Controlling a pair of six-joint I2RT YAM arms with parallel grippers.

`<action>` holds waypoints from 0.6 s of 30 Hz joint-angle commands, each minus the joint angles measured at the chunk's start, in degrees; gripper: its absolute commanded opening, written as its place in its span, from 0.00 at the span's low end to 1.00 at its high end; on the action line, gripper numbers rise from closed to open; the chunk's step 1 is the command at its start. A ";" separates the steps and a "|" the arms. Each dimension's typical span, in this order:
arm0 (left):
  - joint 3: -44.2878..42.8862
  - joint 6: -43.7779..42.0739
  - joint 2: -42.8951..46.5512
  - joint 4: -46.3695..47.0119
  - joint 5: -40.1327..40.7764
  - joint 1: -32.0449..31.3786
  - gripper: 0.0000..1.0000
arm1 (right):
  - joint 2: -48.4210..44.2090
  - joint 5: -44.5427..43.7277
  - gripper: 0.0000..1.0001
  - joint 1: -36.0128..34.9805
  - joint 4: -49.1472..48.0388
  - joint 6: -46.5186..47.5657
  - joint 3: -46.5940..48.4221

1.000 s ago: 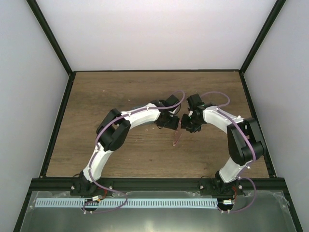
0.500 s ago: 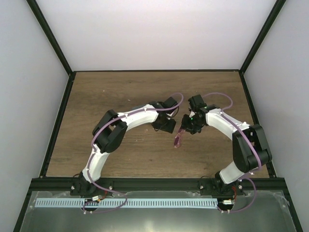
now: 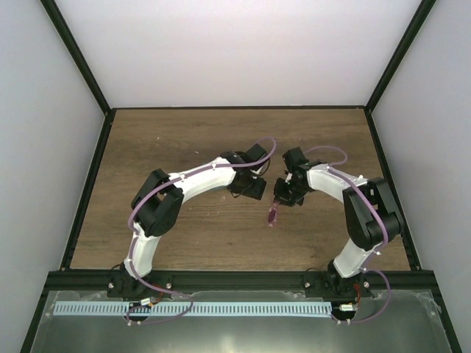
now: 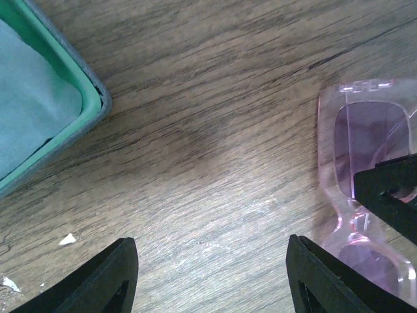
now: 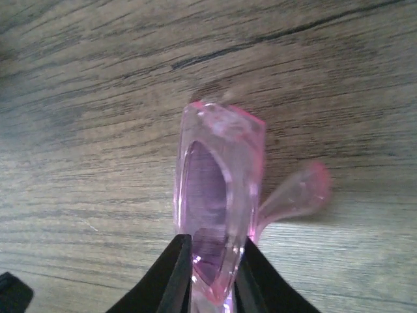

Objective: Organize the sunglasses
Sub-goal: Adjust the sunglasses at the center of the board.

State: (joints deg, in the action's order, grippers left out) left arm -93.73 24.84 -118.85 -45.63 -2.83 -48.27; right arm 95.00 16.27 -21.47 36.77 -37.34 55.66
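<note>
Where the two arms meet over the middle of the brown wood-grain table (image 3: 184, 140), the right gripper (image 3: 283, 197) is clamped on the translucent pink plastic sunglasses (image 3: 273, 214). In the right wrist view its two black fingers (image 5: 174, 277) pinch the frame edge-on near one lens, and the sunglasses (image 5: 218, 189) stretch away from the gripper (image 5: 214, 261) over the wood. One slim arm sticks out blurred to the side. Whether the pair touches the table cannot be told.

The left gripper (image 3: 254, 190) sits just beside it with its jaws apart and nothing between them – only bare wood shows between its fingers in its own view (image 4: 212, 261). In that view the sunglasses (image 4: 365, 150) lie off to the right, with a black finger of the other gripper over the upper lens. At the upper left corner is a rounded case with a grey-blue shell and green rim (image 4: 91, 98) – open, with a soft light-blue cloth (image 4: 32, 98) inside, well apart from the sunglasses.
</note>
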 commanded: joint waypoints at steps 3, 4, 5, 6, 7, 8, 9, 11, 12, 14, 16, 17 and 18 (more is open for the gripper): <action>1.45 0.16 1.74 -0.04 0.80 0.10 0.63 | 1.78 -0.55 0.06 -0.43 -0.20 0.27 3.42; 1.68 0.20 1.71 0.06 0.74 0.15 0.64 | 1.62 -0.74 0.04 -0.46 0.12 0.46 3.75; 1.89 0.27 1.76 0.21 0.66 0.11 0.63 | 1.36 -1.10 0.02 -0.42 0.73 0.77 4.02; 2.15 0.33 1.75 0.38 0.50 0.11 0.63 | 1.09 -1.79 0.01 -0.41 1.40 1.04 4.36; 2.35 0.38 1.77 0.63 0.24 0.12 0.63 | 0.70 -2.67 0.01 -0.44 2.20 1.40 4.82; 2.55 0.43 1.78 0.77 0.13 0.11 0.63 | 0.40 -3.58 0.01 -0.48 3.32 1.85 5.31; 2.66 0.47 1.69 0.94 -0.01 0.15 0.63 | 0.10 -4.78 0.01 -0.47 4.64 2.32 5.90; 2.69 0.35 1.47 1.02 -0.10 0.14 0.63 | -0.32 -7.54 0.01 -0.50 7.79 3.49 7.72; 2.72 0.38 1.49 1.12 -0.15 0.11 0.63 | -0.34 -9.87 0.01 -0.54 9.52 4.17 9.00; 2.70 0.27 1.44 1.23 -0.16 0.15 0.63 | 0.14 -13.28 0.01 -0.58 13.07 5.38 11.66; 2.55 0.30 1.43 1.27 -0.01 0.17 0.63 | 1.62 -17.69 0.01 -1.12 16.51 6.86 14.53; 2.45 0.25 1.49 1.19 0.06 0.18 0.63 | 2.99 -20.83 0.01 -1.69 18.30 7.38 16.32; 2.42 0.37 1.55 1.17 0.18 0.12 0.63 | 4.31 -24.84 0.01 -2.43 20.35 7.46 17.92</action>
State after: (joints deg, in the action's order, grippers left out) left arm -91.39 25.10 -118.85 -45.17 -2.79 -48.27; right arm 96.25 5.06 -21.78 48.14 -32.93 66.76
